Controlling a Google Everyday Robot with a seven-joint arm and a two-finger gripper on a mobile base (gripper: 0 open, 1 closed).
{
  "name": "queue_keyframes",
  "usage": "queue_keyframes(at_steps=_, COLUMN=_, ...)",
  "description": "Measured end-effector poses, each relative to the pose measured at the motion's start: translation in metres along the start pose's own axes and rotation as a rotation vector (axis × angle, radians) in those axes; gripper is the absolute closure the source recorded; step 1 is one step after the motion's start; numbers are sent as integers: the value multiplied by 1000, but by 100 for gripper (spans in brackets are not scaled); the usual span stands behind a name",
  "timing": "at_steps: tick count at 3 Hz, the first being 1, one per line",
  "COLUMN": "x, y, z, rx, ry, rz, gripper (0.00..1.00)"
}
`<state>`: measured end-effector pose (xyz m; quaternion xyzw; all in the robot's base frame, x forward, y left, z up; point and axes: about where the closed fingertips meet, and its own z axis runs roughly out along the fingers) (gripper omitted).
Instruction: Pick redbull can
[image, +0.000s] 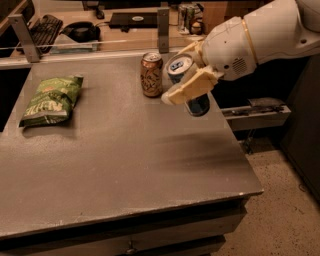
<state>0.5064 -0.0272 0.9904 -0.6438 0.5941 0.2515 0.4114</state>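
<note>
The redbull can, slim and blue-and-silver with a silver top and blue tab, is held in my gripper. The can hangs above the grey table, its lower end showing below the cream fingers. The gripper is shut on the can, at the table's back right. The white arm reaches in from the upper right. The can's red emblem is hidden by the fingers.
A wider brown-gold can stands upright just left of the held can. A green chip bag lies at the left of the table. A rail with posts runs behind the table. The table's right edge drops to the floor.
</note>
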Motion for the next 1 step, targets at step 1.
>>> queue_keyframes(at_steps=1, x=0, y=0, z=0, rx=0, ry=0, rz=0, gripper=100)
